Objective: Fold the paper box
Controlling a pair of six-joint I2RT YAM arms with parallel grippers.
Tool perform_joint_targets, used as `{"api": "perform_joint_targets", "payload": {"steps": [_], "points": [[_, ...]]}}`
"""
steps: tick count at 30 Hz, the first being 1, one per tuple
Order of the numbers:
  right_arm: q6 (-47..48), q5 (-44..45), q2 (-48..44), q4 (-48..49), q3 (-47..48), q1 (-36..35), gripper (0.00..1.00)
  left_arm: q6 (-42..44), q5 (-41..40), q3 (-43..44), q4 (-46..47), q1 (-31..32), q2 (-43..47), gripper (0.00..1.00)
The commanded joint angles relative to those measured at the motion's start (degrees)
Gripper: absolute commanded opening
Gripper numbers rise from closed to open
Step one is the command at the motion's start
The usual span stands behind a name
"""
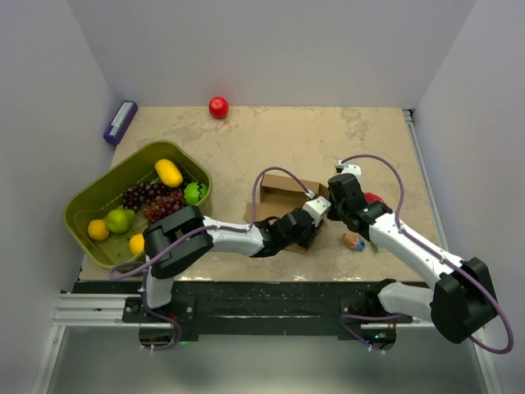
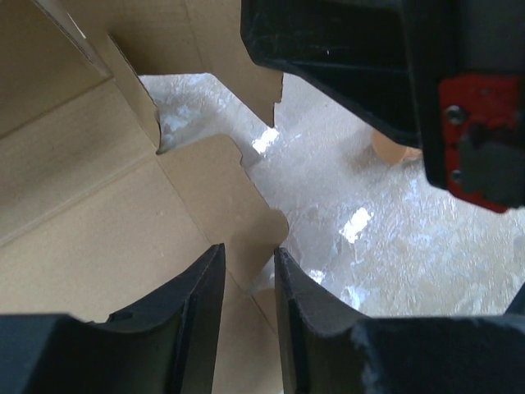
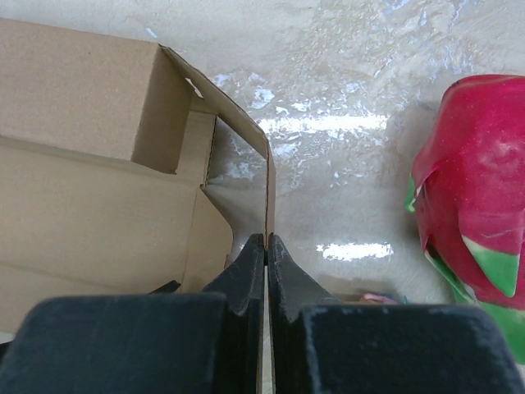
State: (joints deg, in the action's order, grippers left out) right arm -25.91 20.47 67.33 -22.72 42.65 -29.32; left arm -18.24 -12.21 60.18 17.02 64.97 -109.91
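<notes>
White walls enclose a beige marbled tabletop. 2 arms stretch inward to 1 brown paper box, lying open at centre. The right gripper pinches an upright flap from 3 o'clock. The left gripper, reaching low from 8 o'clock, stands narrowly parted astride a flap edge. 1 fruit basket sits at 9 o'clock and 1 dragon fruit at 3.

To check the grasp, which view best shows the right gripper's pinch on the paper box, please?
Right wrist: the right gripper clamps a paper box flap close up. Top external hides this under arms; left wrist misses it.
</notes>
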Motion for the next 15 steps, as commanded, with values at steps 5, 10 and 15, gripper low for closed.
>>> {"api": "perform_joint_targets", "payload": {"steps": [5,10,15], "points": [[-0.1,-2.98,-3.17,0.57,1.2,-0.74,0.0,-0.22,-3.09,-0.06,1.18,-0.63,-5.58,0.31],[-0.54,-4.38,-3.61,0.31,1.47,-0.65,0.0,-1.09,-3.09,-1.56,1.26,-0.63,-6.54,0.28],[-1.16,-5.52,-3.78,0.57,1.82,-0.65,0.0,-2.15,-1.68,-2.61,1.79,-0.72,-8.48,0.26]]}}
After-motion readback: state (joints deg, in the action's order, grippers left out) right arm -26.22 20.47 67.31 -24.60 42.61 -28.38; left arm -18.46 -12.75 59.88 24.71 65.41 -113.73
